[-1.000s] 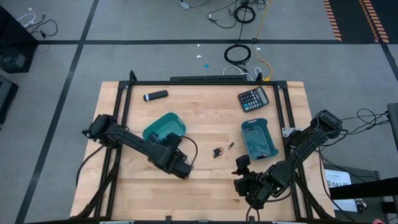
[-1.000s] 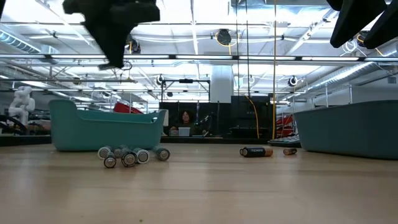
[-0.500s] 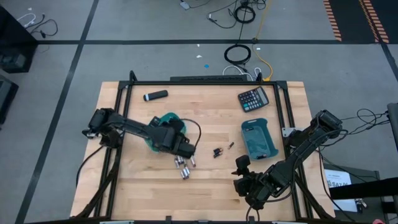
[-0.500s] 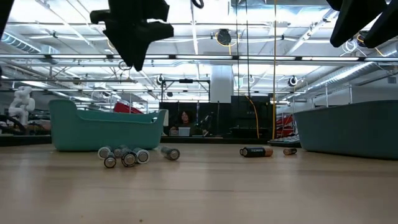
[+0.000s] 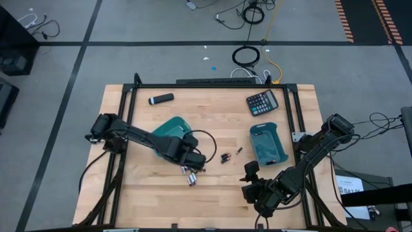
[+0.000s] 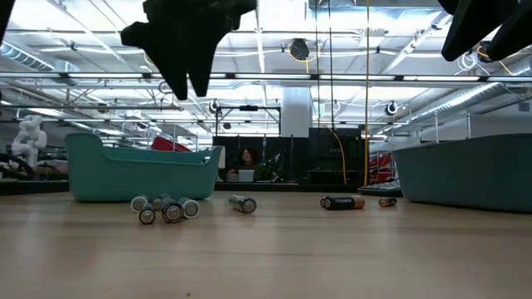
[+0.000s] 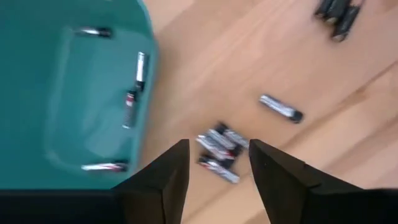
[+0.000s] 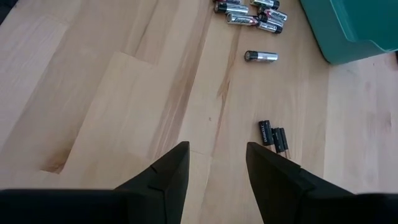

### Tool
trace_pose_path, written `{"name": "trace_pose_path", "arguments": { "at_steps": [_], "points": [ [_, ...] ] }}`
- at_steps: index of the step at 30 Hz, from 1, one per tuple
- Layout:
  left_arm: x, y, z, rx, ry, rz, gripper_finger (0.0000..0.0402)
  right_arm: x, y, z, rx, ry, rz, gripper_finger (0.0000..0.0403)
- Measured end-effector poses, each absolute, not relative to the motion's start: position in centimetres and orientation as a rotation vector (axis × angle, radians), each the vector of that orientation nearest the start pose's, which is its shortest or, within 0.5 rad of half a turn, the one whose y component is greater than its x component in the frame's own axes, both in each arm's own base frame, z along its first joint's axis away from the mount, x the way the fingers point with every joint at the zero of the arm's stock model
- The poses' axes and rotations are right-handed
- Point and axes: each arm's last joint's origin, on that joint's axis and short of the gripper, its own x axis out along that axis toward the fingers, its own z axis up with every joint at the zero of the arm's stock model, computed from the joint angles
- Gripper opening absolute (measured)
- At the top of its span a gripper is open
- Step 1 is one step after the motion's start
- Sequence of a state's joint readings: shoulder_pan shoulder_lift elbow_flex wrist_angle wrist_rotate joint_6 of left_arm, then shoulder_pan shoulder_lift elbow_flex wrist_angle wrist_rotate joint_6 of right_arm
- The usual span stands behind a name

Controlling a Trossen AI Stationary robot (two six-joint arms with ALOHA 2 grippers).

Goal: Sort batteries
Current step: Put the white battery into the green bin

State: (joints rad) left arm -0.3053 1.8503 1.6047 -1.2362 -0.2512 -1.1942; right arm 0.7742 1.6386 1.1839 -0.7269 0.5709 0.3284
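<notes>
- Left wrist view only: interior of the left teal bin (image 7: 37, 93) visible, holding several silvery batteries (image 7: 138, 67); the high view hides most of this bin (image 5: 168, 130) behind the arm.
- Low view only: a person at a desk in the room beyond the table; bin walls seen side-on (image 6: 137, 174).
- Silvery battery cluster (image 5: 191, 175): on the wood just at 5 o'clock of the left bin, lying flat; in the low view (image 6: 166, 208) several show round ends toward the camera.
- Stray silvery battery (image 6: 243, 203): lying flat, apart from the cluster, long axis roughly crosswise in the low view; also seen in the left wrist view (image 7: 281, 108) and right wrist view (image 8: 261, 56).
- Small dark batteries (image 5: 226, 156): flat at table centre, between the two bins.
- Right teal bin (image 5: 267, 143): at 3 o'clock of centre.
- Left gripper (image 5: 195, 161): above the cluster, fingers (image 7: 163, 177) parted, holding nothing.
- Right gripper (image 5: 251, 173): near the 5 o'clock edge, fingers (image 8: 168, 171) parted, empty.
- Change: a second ago the left gripper hung close to where it is now; the stray battery has rolled clear of the cluster since.
</notes>
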Motion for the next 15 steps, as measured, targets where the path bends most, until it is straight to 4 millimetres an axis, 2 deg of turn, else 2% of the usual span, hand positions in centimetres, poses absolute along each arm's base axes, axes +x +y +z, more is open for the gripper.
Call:
{"name": "trace_pose_path", "arguments": {
  "at_steps": [6,10,15],
  "points": [
    [33.6,-11.9,26.0,-0.7,1.163,0.804,0.0154,23.9,21.2,22.8,-0.408,0.926,0.013,0.015],
    [33.4,-13.5,25.3,-0.74,1.172,0.827,0.0145,23.9,21.2,22.8,-0.404,0.93,0.019,0.015],
    [33.7,-15.5,23.8,-0.775,1.173,0.833,0.0144,24.0,21.4,22.7,-0.353,0.983,0.121,0.015]
  ]
}}
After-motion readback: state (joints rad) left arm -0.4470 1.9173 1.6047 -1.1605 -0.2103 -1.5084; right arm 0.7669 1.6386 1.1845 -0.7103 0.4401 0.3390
